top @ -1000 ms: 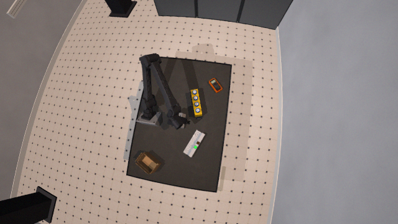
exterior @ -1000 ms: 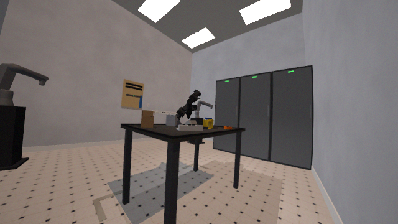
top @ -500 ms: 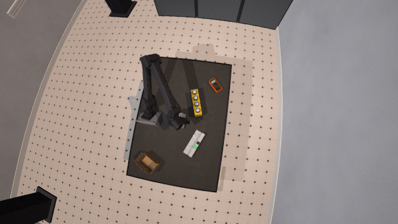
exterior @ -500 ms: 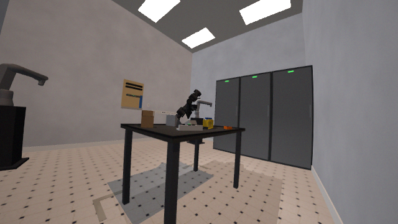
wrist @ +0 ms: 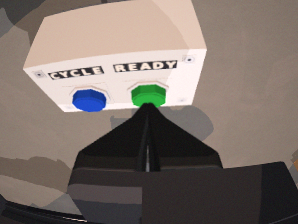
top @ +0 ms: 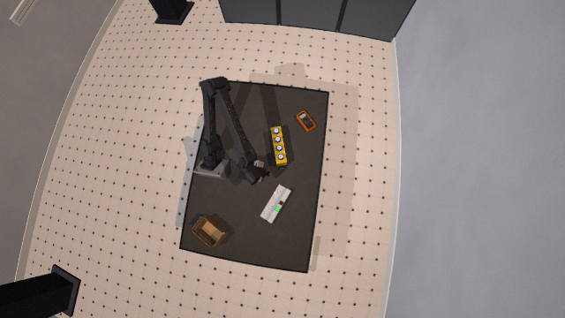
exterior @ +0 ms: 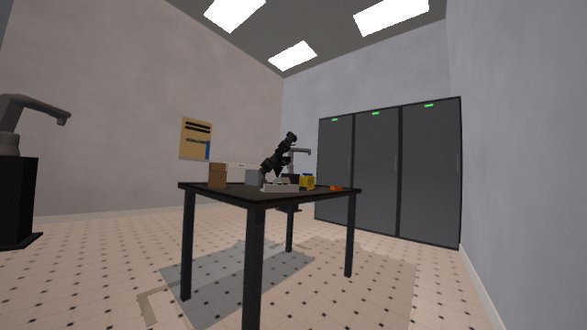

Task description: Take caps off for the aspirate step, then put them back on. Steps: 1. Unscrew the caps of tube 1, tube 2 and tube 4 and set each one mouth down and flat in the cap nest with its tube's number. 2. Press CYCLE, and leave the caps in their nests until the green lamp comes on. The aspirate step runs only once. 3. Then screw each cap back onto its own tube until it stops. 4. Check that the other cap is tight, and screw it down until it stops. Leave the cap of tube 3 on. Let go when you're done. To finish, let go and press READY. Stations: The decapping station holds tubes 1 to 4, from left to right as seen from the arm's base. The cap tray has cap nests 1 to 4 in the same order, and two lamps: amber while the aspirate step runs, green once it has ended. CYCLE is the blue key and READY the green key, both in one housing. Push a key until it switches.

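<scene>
My hand (top: 267, 174) (wrist: 148, 111) is closed on nothing, its tip at the green key (wrist: 148, 96), beside the blue key (wrist: 89, 99). I judge this the last step: push READY until it switches, clear of CYCLE. Beyond, four caps sit on the station (top: 282, 162) (exterior: 306, 182); the tray (top: 267, 214) (exterior: 281, 188) shows green. Nothing seems in the way.

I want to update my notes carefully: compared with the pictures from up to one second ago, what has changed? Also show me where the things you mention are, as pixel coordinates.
At most, the arm's end (top: 252, 173) (exterior: 278, 170) shifted very slightly; I cannot tell which way. No grasp or release shows. The tube caps (top: 277, 139) (exterior: 307, 174), lit green lamp (top: 277, 208) (exterior: 279, 182) and orange meter (top: 312, 127) (exterior: 336, 188) stayed.
</scene>
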`<state>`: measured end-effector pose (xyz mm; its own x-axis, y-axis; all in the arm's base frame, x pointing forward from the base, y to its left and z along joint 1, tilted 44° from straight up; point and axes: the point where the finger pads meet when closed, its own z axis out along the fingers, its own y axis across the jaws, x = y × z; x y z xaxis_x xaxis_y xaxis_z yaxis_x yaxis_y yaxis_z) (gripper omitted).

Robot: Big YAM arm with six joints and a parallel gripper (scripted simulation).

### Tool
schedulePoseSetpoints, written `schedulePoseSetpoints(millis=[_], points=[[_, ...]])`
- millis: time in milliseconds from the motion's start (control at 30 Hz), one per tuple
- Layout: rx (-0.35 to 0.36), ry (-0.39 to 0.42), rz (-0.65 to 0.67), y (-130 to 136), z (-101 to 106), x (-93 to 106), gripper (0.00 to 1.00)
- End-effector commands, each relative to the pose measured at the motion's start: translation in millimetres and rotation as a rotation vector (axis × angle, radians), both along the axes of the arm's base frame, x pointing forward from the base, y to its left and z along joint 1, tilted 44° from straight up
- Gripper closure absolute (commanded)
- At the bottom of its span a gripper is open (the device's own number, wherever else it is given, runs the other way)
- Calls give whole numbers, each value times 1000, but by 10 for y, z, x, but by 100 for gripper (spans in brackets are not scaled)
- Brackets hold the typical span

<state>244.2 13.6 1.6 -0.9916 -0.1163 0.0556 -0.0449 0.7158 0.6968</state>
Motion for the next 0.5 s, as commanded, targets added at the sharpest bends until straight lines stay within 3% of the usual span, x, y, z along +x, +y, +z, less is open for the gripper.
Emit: schedulePoseSetpoints(millis=[0, 467], points=[[-12, -14, 3, -3, -17, 128, 100], [-10, -17, 9, -29, 26, 154, 100]])
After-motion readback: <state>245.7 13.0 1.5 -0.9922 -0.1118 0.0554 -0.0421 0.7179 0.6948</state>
